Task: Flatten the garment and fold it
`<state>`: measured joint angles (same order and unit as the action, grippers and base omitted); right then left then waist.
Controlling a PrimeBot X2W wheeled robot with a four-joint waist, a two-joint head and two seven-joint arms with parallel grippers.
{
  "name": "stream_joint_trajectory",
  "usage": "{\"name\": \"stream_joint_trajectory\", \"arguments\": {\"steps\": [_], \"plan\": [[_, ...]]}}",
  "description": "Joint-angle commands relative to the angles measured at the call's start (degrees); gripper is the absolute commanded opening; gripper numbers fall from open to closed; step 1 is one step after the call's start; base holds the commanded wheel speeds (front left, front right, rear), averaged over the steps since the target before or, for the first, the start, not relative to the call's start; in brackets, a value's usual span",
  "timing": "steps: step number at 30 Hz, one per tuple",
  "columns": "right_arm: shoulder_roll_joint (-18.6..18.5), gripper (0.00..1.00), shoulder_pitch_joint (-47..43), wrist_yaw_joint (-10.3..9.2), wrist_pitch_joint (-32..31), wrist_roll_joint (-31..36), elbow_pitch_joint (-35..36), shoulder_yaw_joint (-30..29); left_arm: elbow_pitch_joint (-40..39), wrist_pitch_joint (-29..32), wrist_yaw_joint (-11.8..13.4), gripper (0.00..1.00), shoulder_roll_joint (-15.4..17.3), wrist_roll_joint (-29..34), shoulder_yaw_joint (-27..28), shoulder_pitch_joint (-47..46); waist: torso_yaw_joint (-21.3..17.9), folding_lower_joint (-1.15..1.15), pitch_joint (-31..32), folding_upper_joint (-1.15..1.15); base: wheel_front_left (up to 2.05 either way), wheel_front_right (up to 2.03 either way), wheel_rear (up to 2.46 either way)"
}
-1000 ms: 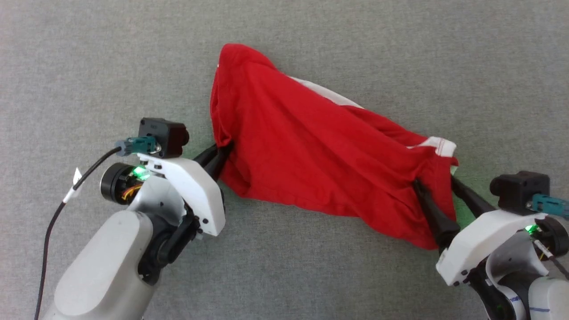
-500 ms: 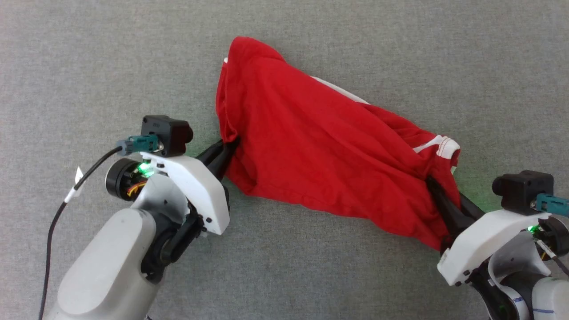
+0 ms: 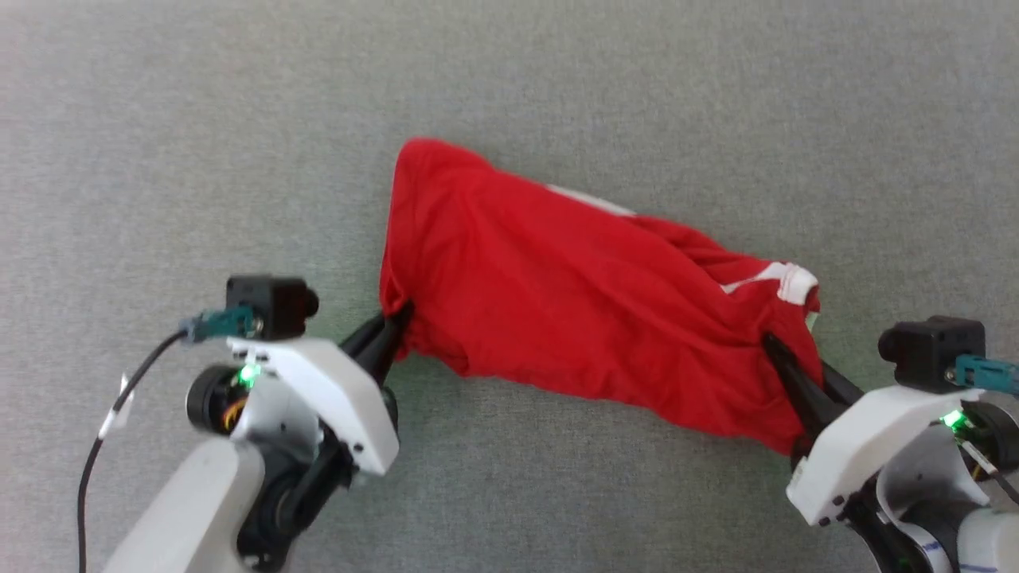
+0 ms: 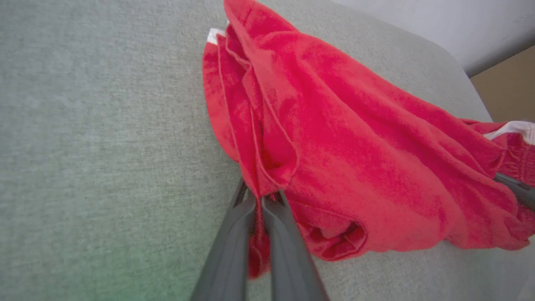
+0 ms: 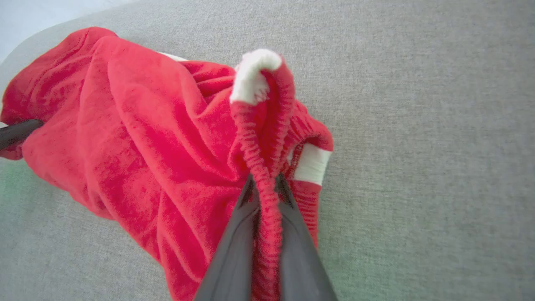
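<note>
Lying bunched on grey surface (image 3: 557, 79): garment (image 3: 581, 310); at garment's left edge, left gripper (image 3: 396, 320), jaws clamped on a red fold; at garment's right end, right gripper (image 3: 784, 358), jaws pinched together on its gathered edge.

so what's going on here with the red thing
A two-armed robot is working on a red garment on a grey fabric surface. Its left gripper is shut on one edge and its right gripper on the gathered opposite end. The cloth between them is rumpled, not yet flat or folded.
</note>
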<state>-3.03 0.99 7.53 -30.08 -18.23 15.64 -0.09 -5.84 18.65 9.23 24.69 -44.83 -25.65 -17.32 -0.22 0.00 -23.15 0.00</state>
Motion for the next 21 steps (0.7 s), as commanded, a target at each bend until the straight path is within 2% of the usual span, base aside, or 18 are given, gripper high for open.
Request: {"name": "stream_joint_trajectory", "arguments": {"steps": [1,21], "plan": [[0.15,0.0,-0.83,-0.04,-0.44,-0.38,0.37,-0.54,-0.98,-0.42,0.62,0.0,0.36,-0.65,0.58,1.85,1.0,0.0,1.64,0.0,0.0,0.0,0.0],[0.15,0.0,-8.76,-0.04,-8.16,-4.5,2.67,-5.94,-12.32,-2.01,4.56,0.0,2.98,-3.9,2.49,17.9,4.3,0.0,6.75,0.0,0.0,0.0,0.0]]}}
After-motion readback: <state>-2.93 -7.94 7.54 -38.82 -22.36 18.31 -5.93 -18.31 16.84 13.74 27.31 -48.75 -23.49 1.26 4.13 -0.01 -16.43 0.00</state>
